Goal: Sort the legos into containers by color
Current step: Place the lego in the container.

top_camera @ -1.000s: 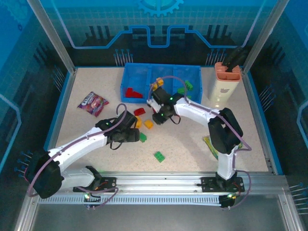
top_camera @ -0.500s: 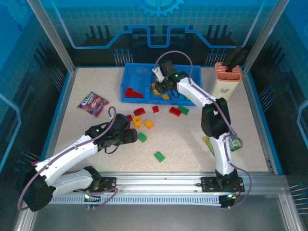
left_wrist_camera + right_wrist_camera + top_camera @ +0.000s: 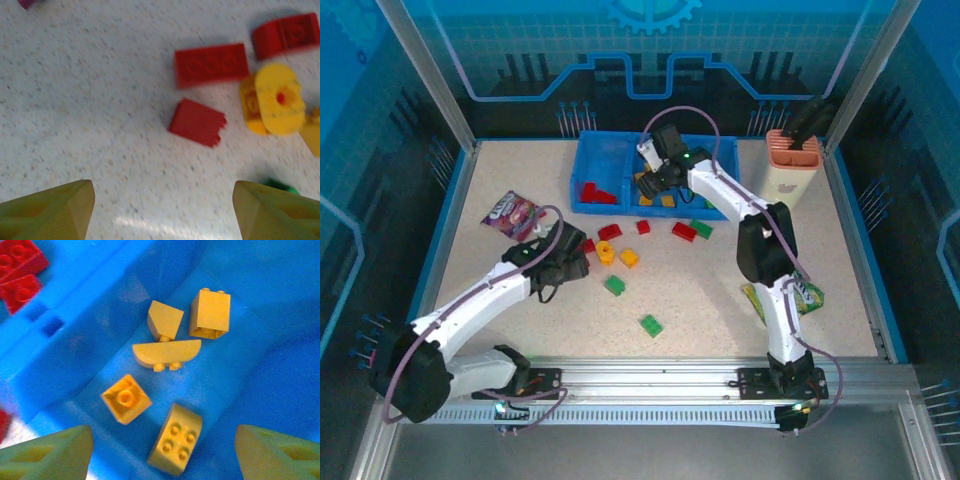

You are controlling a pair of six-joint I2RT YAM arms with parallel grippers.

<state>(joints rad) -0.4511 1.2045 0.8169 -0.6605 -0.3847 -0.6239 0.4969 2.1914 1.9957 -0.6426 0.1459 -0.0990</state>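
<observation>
Right fingers gape over yellow legos; container wall alongside.

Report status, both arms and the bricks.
Left gripper open, empty, above red bricks on the table. Right gripper open over the middle compartment of the bin, yellow bricks inside. Green bricks loose; snack packet lies apart.

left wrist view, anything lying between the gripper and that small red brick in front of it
No. In the left wrist view, the speckled table between the open left gripper and the small red brick is bare.
</observation>
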